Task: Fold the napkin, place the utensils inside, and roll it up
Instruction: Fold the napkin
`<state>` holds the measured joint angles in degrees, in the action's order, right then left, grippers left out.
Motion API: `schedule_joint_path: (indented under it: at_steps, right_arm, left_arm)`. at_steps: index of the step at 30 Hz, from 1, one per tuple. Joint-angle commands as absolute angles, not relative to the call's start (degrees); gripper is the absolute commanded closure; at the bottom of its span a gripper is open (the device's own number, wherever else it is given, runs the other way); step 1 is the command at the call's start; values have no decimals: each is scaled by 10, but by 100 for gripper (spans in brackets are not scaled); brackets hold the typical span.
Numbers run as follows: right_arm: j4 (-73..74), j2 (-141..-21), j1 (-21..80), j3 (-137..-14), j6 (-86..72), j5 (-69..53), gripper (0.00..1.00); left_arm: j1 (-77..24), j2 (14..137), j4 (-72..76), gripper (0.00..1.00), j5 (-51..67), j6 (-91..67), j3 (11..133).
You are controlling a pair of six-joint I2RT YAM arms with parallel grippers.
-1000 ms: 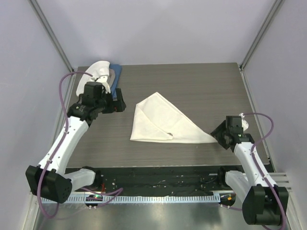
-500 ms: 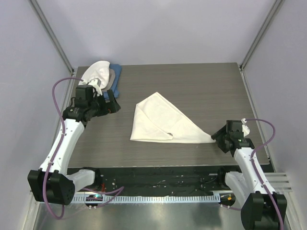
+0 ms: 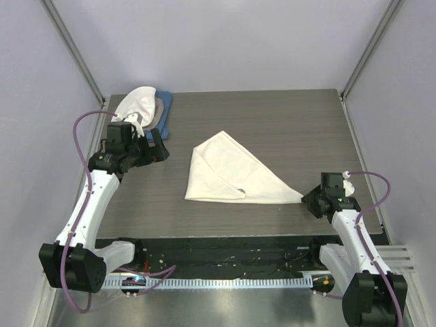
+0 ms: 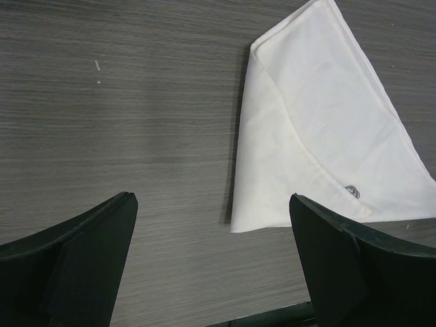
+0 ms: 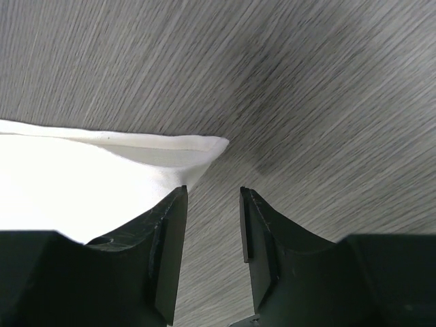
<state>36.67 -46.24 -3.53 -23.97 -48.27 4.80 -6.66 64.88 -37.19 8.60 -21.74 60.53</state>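
The cream napkin (image 3: pixel 228 174) lies folded into a triangle at the middle of the table. The fork's ring end (image 3: pixel 241 188) peeks out from under its folded flap; the rest of the fork is hidden. My left gripper (image 3: pixel 163 147) is open wide and empty, hovering left of the napkin. In the left wrist view (image 4: pixel 211 204) the napkin (image 4: pixel 320 129) and the ring (image 4: pixel 352 191) lie ahead to the right. My right gripper (image 3: pixel 310 199) is at the napkin's right corner. In the right wrist view (image 5: pixel 212 194) its jaws stand narrowly apart with nothing between them, and the corner (image 5: pixel 204 144) lies just ahead.
A stack of white, tan and blue cloths (image 3: pixel 144 105) lies at the back left corner, just behind the left gripper. Grey frame posts and walls bound the table. A black rail (image 3: pixel 225 255) runs along the near edge.
The left arm has drawn back to the left, away from the napkin. The right gripper has slid a little down, staying by the napkin's right corner. The napkin has not moved.
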Motion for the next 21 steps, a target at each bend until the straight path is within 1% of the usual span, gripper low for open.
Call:
schedule_joint_path:
  at_steps: [1, 12, 21]
  right_arm:
    - [339, -475, -39, -250, -483, 59, 56]
    - [331, -466, -40, -266, -485, 54, 56]
    - [296, -501, -40, -263, -478, 58, 55]
  left_arm:
    - [-63, 643, -373, 0, 76, -205, 613]
    - [-63, 639, -370, 0, 79, -206, 611]
    - [-64, 638, -369, 0, 83, -207, 609]
